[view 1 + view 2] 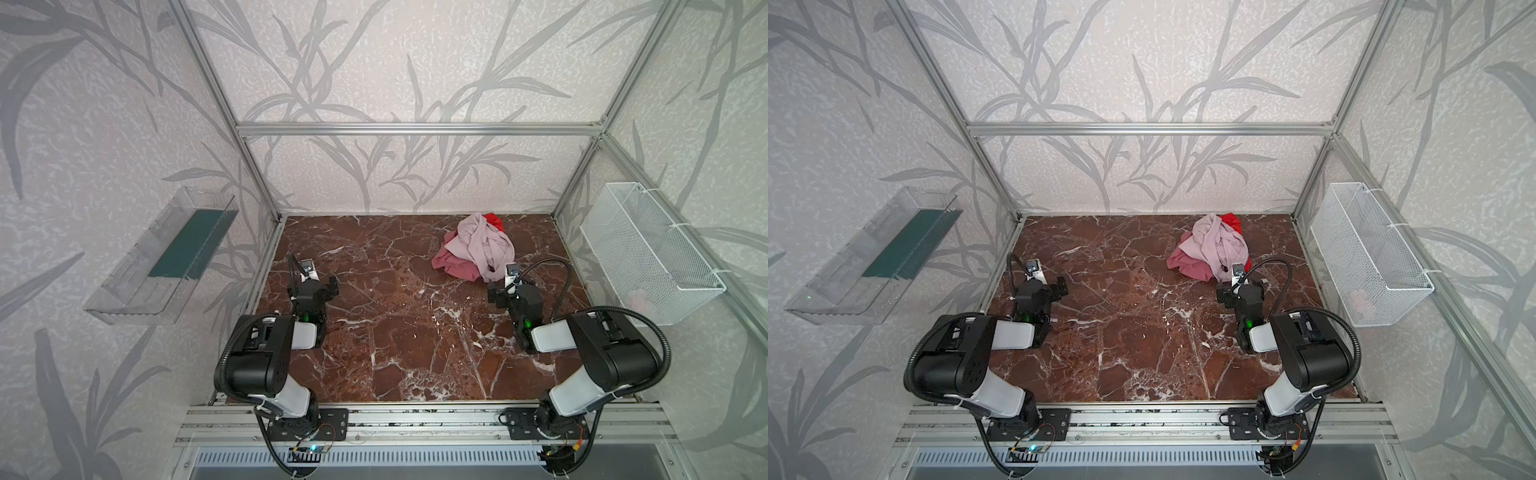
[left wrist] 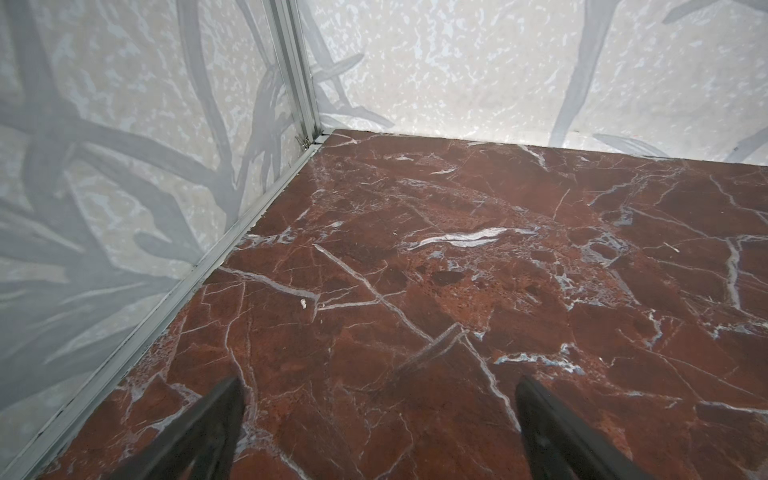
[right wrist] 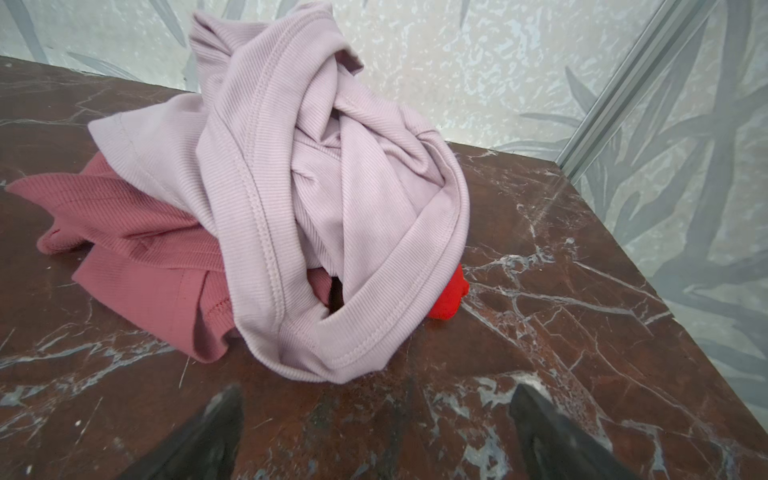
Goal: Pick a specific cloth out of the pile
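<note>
Cloth (image 3: 137, 266) of dusty rose lies under the lilac cloth (image 3: 291, 187) at the base of the pile (image 1: 478, 245), just ahead of the right hand (image 3: 376, 395). Its jaws stand wide and empty, seemingly poised to tug it free. The left hand (image 2: 378, 386), equally wide, hovers well apart over bare counter (image 2: 457, 291).
</note>
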`<act>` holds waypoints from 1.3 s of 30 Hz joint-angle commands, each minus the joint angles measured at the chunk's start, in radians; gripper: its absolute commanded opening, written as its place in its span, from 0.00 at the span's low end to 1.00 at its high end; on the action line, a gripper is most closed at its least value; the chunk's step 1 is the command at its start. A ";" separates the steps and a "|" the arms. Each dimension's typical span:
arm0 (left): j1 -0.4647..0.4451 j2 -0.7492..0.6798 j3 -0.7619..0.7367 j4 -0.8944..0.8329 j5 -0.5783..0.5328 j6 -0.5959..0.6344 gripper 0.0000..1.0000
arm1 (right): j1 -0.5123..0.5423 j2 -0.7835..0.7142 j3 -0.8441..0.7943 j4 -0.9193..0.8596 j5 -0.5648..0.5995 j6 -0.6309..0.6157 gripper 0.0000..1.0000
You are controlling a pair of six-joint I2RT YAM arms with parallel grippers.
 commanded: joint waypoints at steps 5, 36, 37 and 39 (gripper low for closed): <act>0.000 0.005 -0.007 0.020 -0.007 0.007 0.99 | -0.003 -0.015 0.007 0.015 0.006 -0.001 0.99; 0.000 0.006 -0.007 0.020 -0.008 0.009 0.95 | -0.006 -0.017 0.013 -0.001 -0.001 0.004 1.00; 0.001 0.006 -0.007 0.020 -0.008 0.009 0.92 | -0.006 -0.017 0.012 0.002 0.001 0.004 0.96; -0.003 -0.010 -0.009 0.015 -0.020 0.010 0.84 | -0.003 -0.021 -0.005 0.036 0.019 0.000 0.94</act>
